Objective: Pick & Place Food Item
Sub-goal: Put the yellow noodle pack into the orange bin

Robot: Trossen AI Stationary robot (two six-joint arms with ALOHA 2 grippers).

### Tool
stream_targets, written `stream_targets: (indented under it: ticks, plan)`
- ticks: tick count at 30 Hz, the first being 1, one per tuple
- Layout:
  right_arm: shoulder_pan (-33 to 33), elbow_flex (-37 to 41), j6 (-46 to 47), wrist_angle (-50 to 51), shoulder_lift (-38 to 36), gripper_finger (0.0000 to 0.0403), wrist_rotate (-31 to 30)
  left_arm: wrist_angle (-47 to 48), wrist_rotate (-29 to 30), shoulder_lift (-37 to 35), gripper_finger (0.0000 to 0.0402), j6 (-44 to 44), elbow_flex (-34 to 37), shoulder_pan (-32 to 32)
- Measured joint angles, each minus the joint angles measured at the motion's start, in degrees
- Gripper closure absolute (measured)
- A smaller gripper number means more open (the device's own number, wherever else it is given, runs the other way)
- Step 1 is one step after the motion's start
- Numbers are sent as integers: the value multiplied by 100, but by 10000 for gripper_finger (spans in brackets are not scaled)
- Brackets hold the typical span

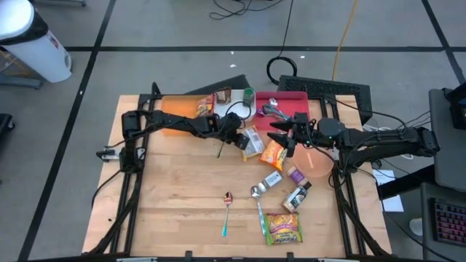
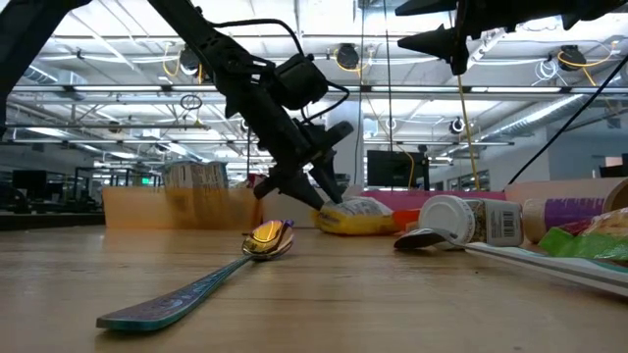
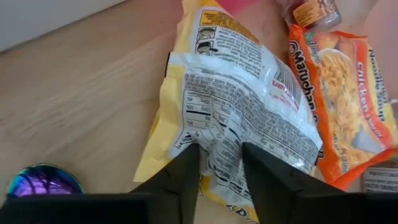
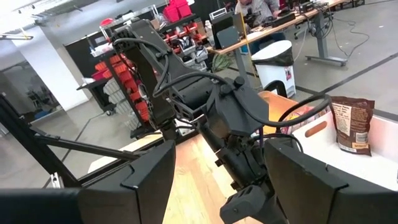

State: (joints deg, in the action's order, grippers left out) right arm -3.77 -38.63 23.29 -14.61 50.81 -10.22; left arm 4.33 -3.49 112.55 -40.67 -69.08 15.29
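Observation:
A yellow food packet [image 1: 254, 141], its white printed back [image 3: 249, 93] up, lies flat on the wooden table beside an orange noodle packet [image 1: 273, 154]. My left gripper [image 1: 242, 139] reaches in from the table's left, slanting down, and is closing on the yellow packet's left end; the low view shows it [image 2: 316, 193] just above the packet [image 2: 355, 218]. My right gripper [image 1: 281, 135] hangs open above the packets, pointing level toward the left arm, its fingers [image 4: 149, 180] wide with nothing between them. My left gripper's two fingers are still apart over the packet's white back [image 3: 221, 155], at the packet's left end. The fingers slant down from the table's left. The packet's body still lies on the table, the film not yet pinched between the fingers.
A red bin [image 1: 291, 105] and an orange bin [image 1: 182, 108] stand along the far edge, a pink plate [image 1: 318, 163] at right. Small jars [image 1: 273, 180], two spoons [image 1: 228, 211] and a green packet [image 1: 284, 227] lie nearer. Bare wood [image 1: 175, 189] lies at the near left.

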Motion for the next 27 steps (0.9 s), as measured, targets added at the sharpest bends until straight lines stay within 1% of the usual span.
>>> stream_targets:
  ticks: [11, 12, 16, 20, 27]
  plan:
    - [0, 0, 2, 35, -2, 165, 1, -6, -603, 0, 389, 56, 0, -26]
    - [0, 0, 1, 35, -2, 165, 2, -8, -645, -2, 394, 93, 0, -42]
    - [0, 0, 0, 35, -2, 165, 2, 28, -749, -35, 391, 143, 0, -112]
    - [0, 0, 0, 33, 0, 165, 2, 62, -754, -202, 397, 350, -2, -192]
    - [0, -2, -17, -8, -2, 165, 84, 243, -655, -865, 397, 836, -2, -258]
